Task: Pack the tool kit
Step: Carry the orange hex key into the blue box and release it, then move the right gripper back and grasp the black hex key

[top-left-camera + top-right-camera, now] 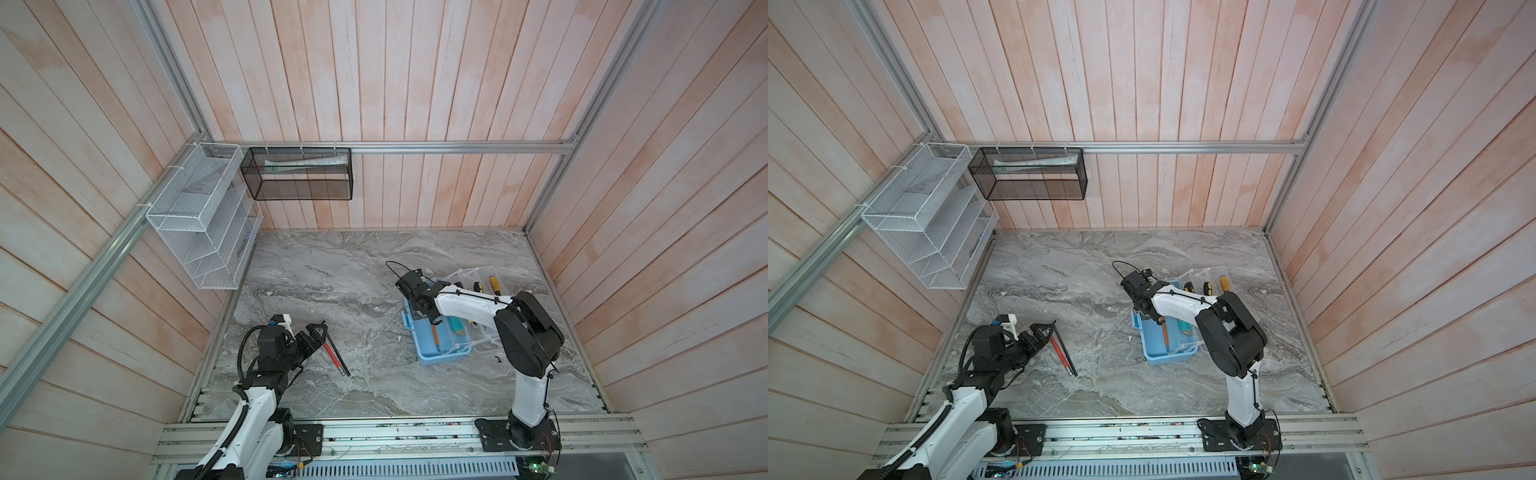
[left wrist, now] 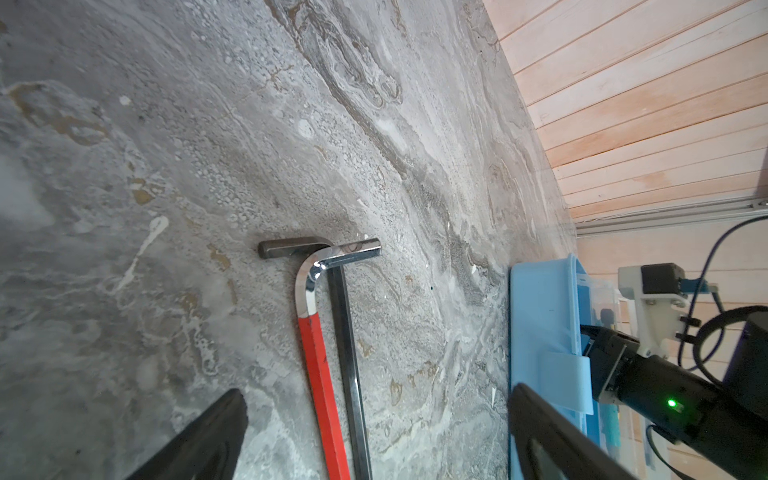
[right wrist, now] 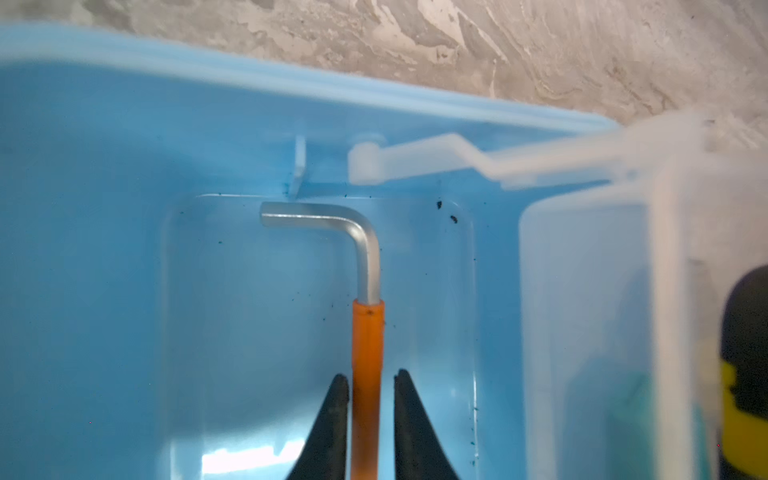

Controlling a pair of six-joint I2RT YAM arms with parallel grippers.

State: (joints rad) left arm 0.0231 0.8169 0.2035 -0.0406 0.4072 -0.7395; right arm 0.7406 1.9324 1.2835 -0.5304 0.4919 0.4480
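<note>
The light blue tool kit box [image 1: 440, 353] [image 1: 1167, 353] stands open at the right in both top views. My right gripper [image 1: 433, 319] [image 3: 370, 374] reaches down inside it. Its jaws stand slightly apart, one on each side of an orange-handled hex key [image 3: 367, 332] [image 1: 435, 337] that lies on the box floor [image 3: 249, 311]. A clear tray [image 3: 582, 291] sits beside the key. A teal utility knife [image 1: 457, 326] and several screwdrivers [image 1: 478, 286] lie in the clear parts. My left gripper [image 1: 318, 332] [image 2: 378, 390] is wide open over a red hex key [image 2: 318, 365] [image 1: 332, 351] and a black hex key [image 2: 349, 332] on the table.
A white wire mesh rack [image 1: 199, 224] and a black mesh basket [image 1: 297, 174] hang on the back left walls. Wooden walls enclose the marble table [image 1: 353, 270] on three sides. The aluminium rail [image 1: 395, 432] with both arm bases runs along the front.
</note>
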